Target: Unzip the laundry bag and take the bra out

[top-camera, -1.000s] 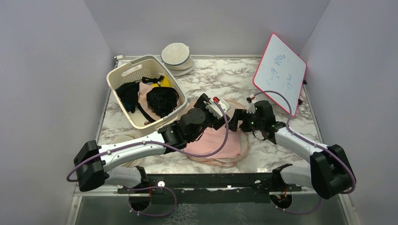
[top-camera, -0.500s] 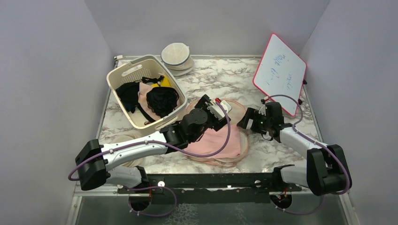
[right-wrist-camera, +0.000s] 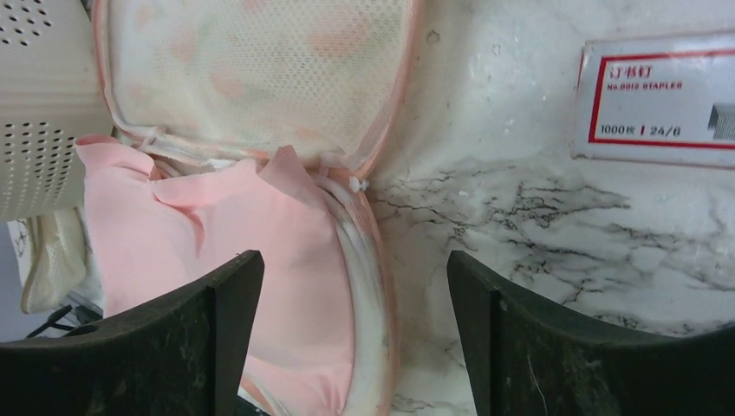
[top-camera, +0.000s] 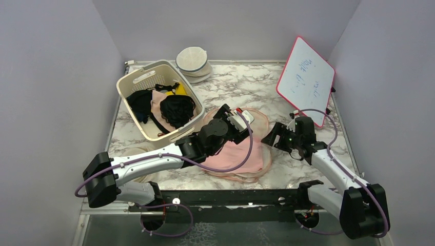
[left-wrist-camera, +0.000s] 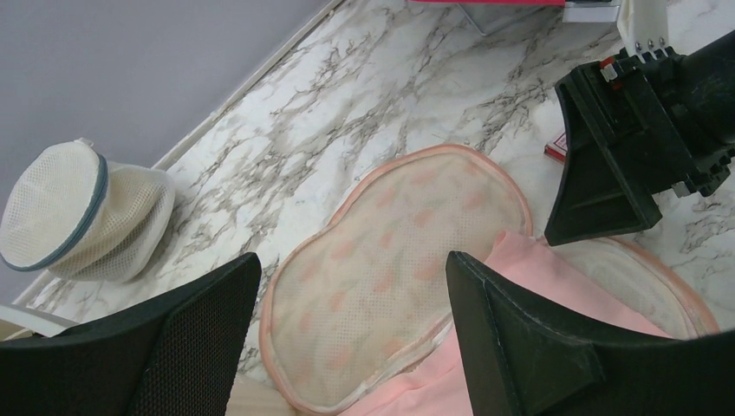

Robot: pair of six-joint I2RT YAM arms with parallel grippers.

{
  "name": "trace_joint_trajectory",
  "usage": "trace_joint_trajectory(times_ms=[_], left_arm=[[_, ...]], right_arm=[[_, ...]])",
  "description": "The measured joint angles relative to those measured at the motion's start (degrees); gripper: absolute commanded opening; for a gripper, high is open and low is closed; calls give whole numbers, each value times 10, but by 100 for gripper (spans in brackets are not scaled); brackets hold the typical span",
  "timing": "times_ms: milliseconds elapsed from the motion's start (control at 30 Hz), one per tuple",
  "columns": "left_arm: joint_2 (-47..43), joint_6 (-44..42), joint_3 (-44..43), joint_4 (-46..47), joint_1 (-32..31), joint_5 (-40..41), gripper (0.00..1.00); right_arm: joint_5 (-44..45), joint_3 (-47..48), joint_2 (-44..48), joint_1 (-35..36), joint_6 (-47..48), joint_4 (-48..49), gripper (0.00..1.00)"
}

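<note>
Left pincer: spread, empty, over the laundry bag. The bag is unzipped and its mesh lid lies open between the fingers. Bra sits in the open bag, beneath and just left of right pincer, also spread, gripping nothing. Staple box on worktop, to its upper right.

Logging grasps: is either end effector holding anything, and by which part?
Nothing is held: the left end effector and the right end effector are both open. The bra lies in the laundry bag.
</note>
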State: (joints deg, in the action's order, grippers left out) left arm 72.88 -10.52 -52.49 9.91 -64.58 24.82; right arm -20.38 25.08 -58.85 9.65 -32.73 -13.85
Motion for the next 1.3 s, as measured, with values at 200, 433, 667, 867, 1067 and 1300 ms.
trace_joint_trajectory(times_ms=[200,433,667,867,1067,1300], left_arm=[[1,0,0,-2,0,0,72],[4,0,0,-2,0,0,72],[13,-1,0,-3,0,0,72],[14,-1,0,-6,-1,0,73],[14,-1,0,-6,-4,0,73],[19,-1,-1,-7,-5,1,74]], right_arm=[[2,-22,-4,0,-37,-10,64],[-13,-63,-9,0,-74,11,40],[52,-79,45,0,-120,-6,18],[105,-79,63,0,-138,-15,1],[142,-79,64,0,-146,-30,1],[236,-50,97,0,-156,-80,29]])
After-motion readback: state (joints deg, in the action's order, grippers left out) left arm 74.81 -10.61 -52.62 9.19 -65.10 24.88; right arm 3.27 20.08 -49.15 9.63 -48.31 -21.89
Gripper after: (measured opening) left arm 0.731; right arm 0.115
